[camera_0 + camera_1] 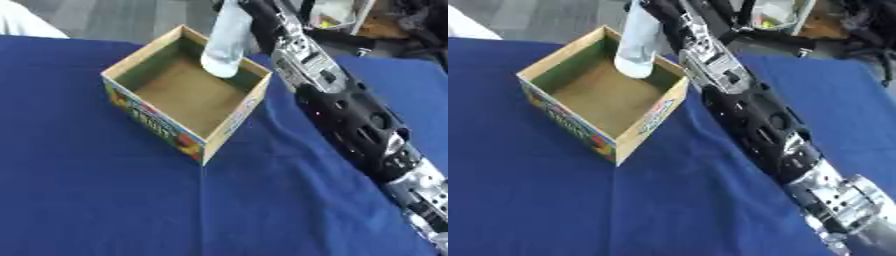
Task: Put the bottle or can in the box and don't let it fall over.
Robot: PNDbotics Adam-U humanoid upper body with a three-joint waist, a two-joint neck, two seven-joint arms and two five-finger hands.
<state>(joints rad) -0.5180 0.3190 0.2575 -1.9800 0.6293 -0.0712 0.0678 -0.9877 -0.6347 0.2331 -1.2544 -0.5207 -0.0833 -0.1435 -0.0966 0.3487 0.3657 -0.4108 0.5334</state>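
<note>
On the blue cloth (131,200) covering the table stands an open cardboard box (157,125) with colourful printing on its outer sides, turned corner-on to the robot. Its brown floor shows bare. Over the far right part of the box, a pale, whitish bottle (226,45) is held up, its lower end level with the rim and just inside the opening, leaning slightly. That end does not touch the box floor. The right arm (350,110) runs from the lower right to the far centre, ending at the bottle's upper part. The right hand (662,17) sits at the top edge against the bottle; its fingers are mostly hidden, so how far they close cannot be told.
</note>
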